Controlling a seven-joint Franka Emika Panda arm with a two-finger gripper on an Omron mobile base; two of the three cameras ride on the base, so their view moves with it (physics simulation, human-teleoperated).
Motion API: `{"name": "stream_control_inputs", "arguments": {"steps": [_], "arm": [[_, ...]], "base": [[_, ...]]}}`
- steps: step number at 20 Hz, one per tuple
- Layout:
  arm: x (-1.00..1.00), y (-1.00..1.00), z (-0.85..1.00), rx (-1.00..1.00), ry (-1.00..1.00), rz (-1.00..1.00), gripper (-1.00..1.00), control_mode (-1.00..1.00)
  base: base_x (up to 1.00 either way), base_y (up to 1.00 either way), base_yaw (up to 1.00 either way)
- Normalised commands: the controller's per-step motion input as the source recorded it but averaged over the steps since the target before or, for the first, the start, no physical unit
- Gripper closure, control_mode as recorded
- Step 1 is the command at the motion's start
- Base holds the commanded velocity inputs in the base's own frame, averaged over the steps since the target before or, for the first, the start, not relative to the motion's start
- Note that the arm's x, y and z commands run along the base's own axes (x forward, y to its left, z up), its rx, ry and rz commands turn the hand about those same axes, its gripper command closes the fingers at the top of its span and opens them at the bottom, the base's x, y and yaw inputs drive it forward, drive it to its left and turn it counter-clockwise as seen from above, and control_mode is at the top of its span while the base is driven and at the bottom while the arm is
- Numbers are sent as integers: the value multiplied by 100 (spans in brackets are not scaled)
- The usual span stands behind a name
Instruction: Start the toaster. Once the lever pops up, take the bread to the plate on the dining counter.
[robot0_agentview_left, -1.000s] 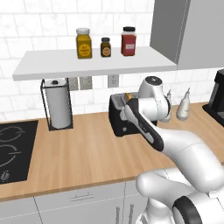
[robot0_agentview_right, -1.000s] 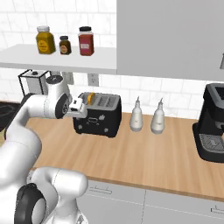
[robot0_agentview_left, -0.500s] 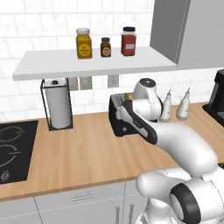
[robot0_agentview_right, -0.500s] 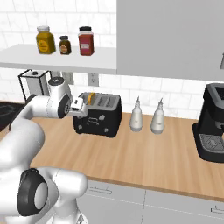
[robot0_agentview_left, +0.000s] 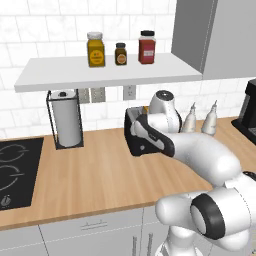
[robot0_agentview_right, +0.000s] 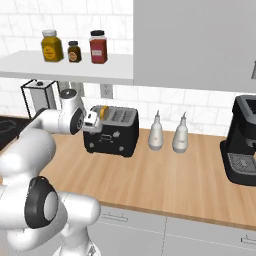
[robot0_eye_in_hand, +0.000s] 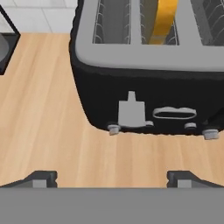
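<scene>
Light-wood table (robot0_eye_in_hand: 52, 144) carries the black boxy toaster (robot0_eye_in_hand: 148, 83); its grey lever (robot0_eye_in_hand: 131, 111) sits straight ahead of the released claw (robot0_eye_in_hand: 111, 177).

Toaster (robot0_agentview_right: 112, 131) stands upright on the wood counter near the tiled back wall, its control face toward my hand camera. Body black, boxy, corners rounded; top plate grey with wire-lined slots. On its front I see a grey lever (robot0_eye_in_hand: 131, 112) sitting raised, a grey oval slot beside it, and small grey knobs along the bottom edge. Bread (robot0_eye_in_hand: 162, 19) stands on edge in one slot, golden-brown crust showing above the rim.
</scene>
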Motion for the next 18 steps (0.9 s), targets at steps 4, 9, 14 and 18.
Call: {"name": "stream_control_inputs", "arguments": {"steps": [4,9,14,18], "arm": [[42,8,0,0,0,0,-100,-100],[4,6,-2,0,0,0,-100,-100],[15,13,0,0,0,0,-100,-100],[30,15,0,0,0,0,-100,-100]], "base": [[0,0,0],[0,0,0],[0,0,0],[0,0,0]]}}
